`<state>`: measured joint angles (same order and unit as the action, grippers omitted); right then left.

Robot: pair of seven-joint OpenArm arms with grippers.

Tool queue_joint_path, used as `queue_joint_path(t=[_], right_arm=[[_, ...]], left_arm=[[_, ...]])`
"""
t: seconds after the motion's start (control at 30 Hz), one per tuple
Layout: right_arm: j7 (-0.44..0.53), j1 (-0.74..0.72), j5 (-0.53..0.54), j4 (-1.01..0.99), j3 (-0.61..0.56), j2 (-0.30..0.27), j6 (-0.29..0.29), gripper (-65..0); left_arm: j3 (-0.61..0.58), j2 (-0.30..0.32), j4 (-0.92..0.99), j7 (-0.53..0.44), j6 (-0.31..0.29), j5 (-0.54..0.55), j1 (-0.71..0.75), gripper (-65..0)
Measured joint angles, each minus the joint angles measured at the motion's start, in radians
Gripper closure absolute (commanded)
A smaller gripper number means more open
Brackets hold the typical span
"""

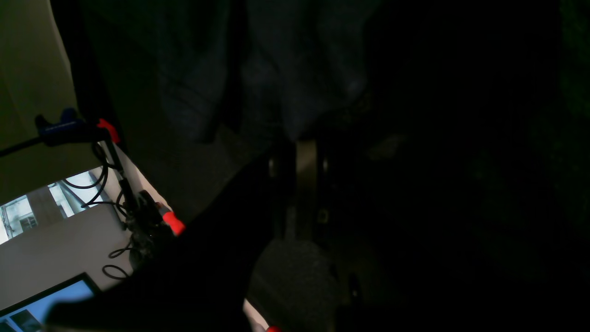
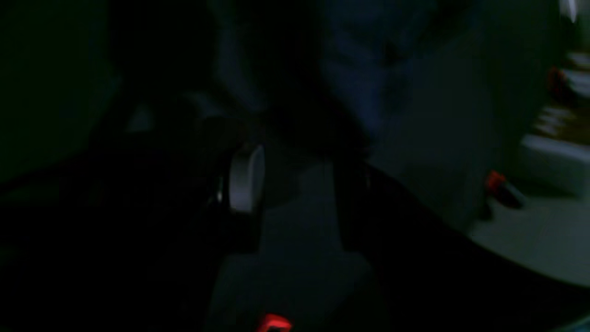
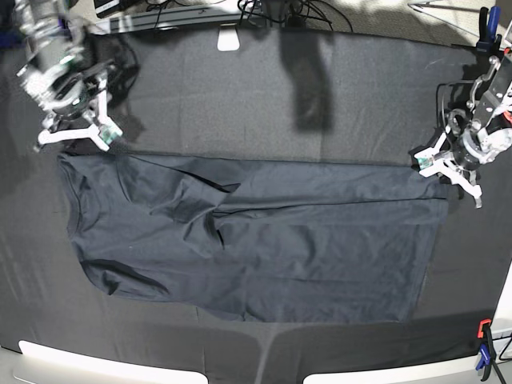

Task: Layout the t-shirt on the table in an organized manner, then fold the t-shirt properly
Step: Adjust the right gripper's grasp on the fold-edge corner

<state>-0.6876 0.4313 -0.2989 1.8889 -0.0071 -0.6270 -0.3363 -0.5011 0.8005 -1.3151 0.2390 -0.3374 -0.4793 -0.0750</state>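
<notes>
Lying on one table — one t-shirt; left gripper closed, right gripper spread, empty.

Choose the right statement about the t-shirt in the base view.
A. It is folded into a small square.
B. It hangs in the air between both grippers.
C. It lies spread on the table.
C: the t-shirt lies spread wide, with wrinkles, on the black table.

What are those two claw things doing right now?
Left gripper: fingers closed at the t-shirt's far corner; a grip on the cloth cannot be confirmed.
Right gripper: fingers open, holding nothing, just above the t-shirt's other far corner.
</notes>
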Motion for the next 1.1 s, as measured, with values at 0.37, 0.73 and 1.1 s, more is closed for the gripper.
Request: queue_joint_path(t=[0.37,0.73,1.1], right_arm=[[-0.001,-0.016,-0.011,0.0,-0.004,-0.002,0.019,-24.5],[0.0,-0.119,-0.01,-0.169,-0.004,-0.002,0.013,-32.0],[0.143,-0.155,-0.055,-0.267,-0.005,0.001,-0.042,-32.0]], left_arm=[[0.0,0.0,0.0,0.016,0.0,0.0,0.0,0.0],[0.0,0.0,0.0,0.016,0.0,0.0,0.0,0.0],[0.0,0.0,0.0,0.016,0.001,0.0,0.0,0.0]])
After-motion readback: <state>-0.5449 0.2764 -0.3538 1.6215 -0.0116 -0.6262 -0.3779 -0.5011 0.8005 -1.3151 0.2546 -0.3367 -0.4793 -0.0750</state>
